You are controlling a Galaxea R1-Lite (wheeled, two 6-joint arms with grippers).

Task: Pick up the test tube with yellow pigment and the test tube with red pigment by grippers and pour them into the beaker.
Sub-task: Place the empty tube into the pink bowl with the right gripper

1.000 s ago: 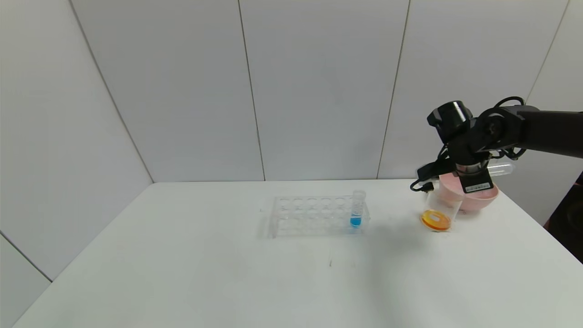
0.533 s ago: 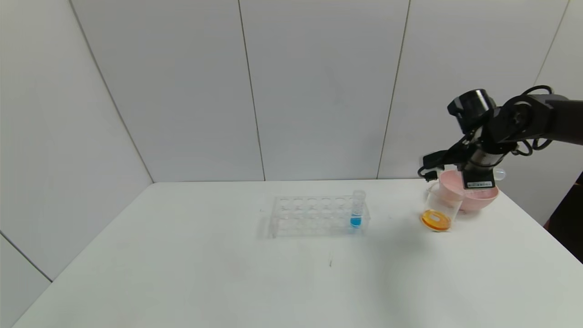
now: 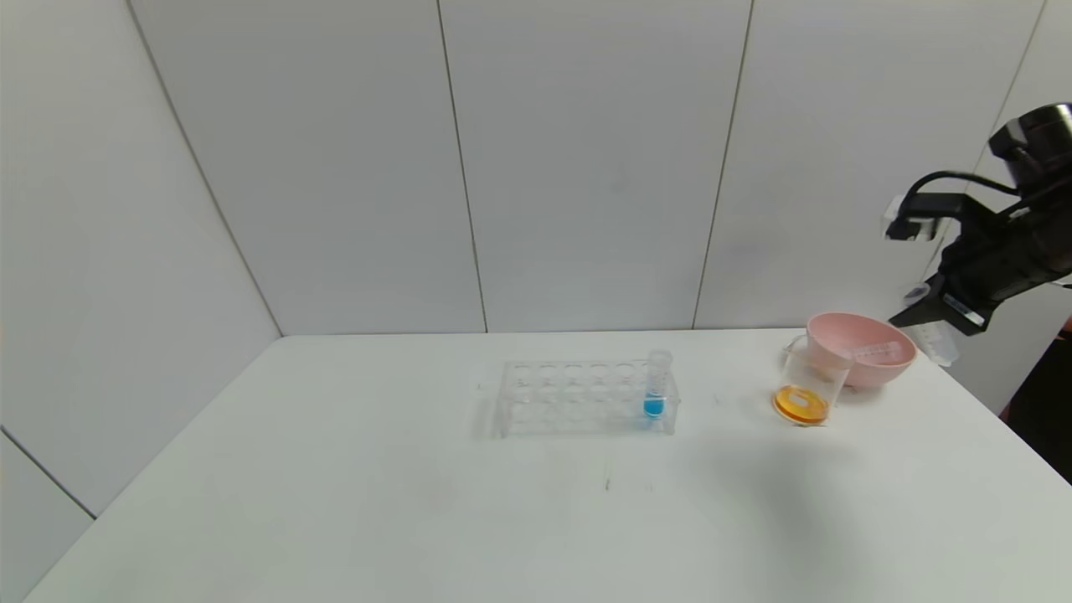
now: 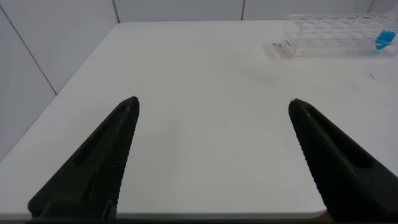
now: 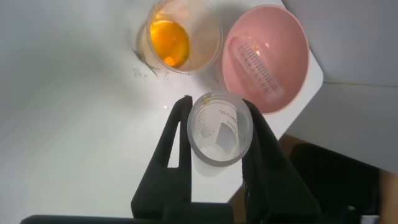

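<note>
The beaker [image 3: 808, 389] stands at the right of the table with orange liquid in its bottom; it also shows in the right wrist view [image 5: 180, 37]. My right gripper [image 3: 936, 322] is raised beyond the table's right edge, right of the pink bowl [image 3: 863, 373]. In the right wrist view it [image 5: 216, 106] is shut on an empty clear test tube [image 5: 221, 130], seen mouth-on. No tube with yellow or red liquid shows. My left gripper [image 4: 214, 102] is open and empty, raised well above the table's left front, out of the head view.
Another empty clear tube [image 5: 258, 65] lies inside the pink bowl [image 5: 298, 56]. A clear tube rack [image 3: 578, 398] stands mid-table with a blue-liquid tube [image 3: 656, 385] at its right end; both show in the left wrist view, the rack [image 4: 336, 34] and the tube [image 4: 385, 38].
My right arm has swung up and to the right, from above the beaker and pink bowl to past the table's right edge, still holding the empty tube.
</note>
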